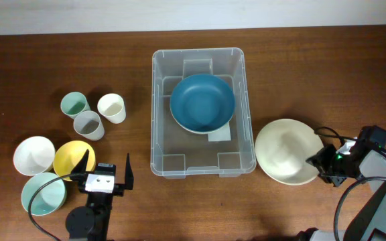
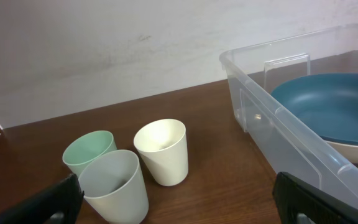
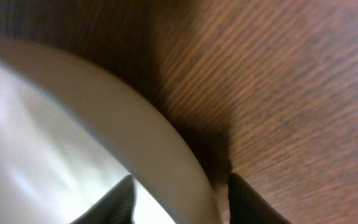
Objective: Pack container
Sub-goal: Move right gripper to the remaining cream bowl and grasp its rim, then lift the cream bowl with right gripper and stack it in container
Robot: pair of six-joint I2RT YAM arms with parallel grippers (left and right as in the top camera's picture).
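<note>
The clear plastic container (image 1: 248, 120) stands at mid-table with a blue bowl (image 1: 202, 102) inside it. Both also show in the left wrist view, container (image 2: 253, 93) and blue bowl (image 2: 328, 106). A cream bowl (image 1: 287, 150) sits on the table just right of the container. My right gripper (image 1: 317, 163) is at its right rim. In the right wrist view the fingers (image 3: 179, 186) straddle the bowl's rim (image 3: 73, 124), one inside and one outside, closing on it. My left gripper (image 1: 106, 161) is open and empty at the front left; its wrist view (image 2: 179, 205) shows it the same.
Three cups stand left of the container: green (image 2: 89, 152), grey (image 2: 114, 183) and cream (image 2: 161, 149). White (image 1: 34, 154), yellow (image 1: 72, 159) and pale green (image 1: 43, 194) bowls sit at the front left beside the left gripper.
</note>
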